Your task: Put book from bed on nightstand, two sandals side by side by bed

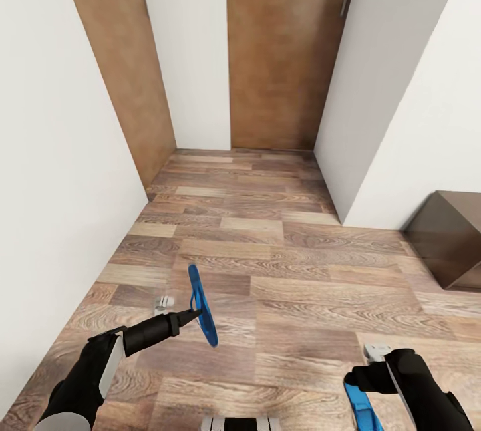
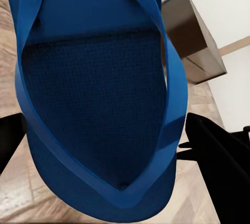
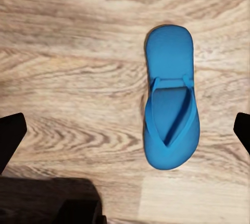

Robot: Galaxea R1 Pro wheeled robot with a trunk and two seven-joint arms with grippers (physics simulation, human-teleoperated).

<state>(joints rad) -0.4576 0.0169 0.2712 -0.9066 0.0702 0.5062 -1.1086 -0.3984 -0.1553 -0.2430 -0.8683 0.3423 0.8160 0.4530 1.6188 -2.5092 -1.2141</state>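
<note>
We see white walls (image 1: 60,170) closing a narrow passage, with two brown wooden doors (image 1: 284,50) at its far end. The floor (image 1: 280,264) is wood plank in mixed browns. A glossy dark-brown cabinet (image 1: 449,238) stands against the right wall.

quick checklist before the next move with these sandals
1. Left gripper gripping a sandal: ok, it hangs on edge off the floor.
2. Grip firm: cannot tell; the left wrist view shows the sole up close, fingers at the sides.
3. Second sandal found: ok, flat on the floor, straps up, under the right arm.
4. Right gripper free for it: ok, fingers spread, nothing between them.
5. Bed located: not ok, ahead are doors and walls.
6. Path: ok ahead; dark cabinet stands at the right.
</note>
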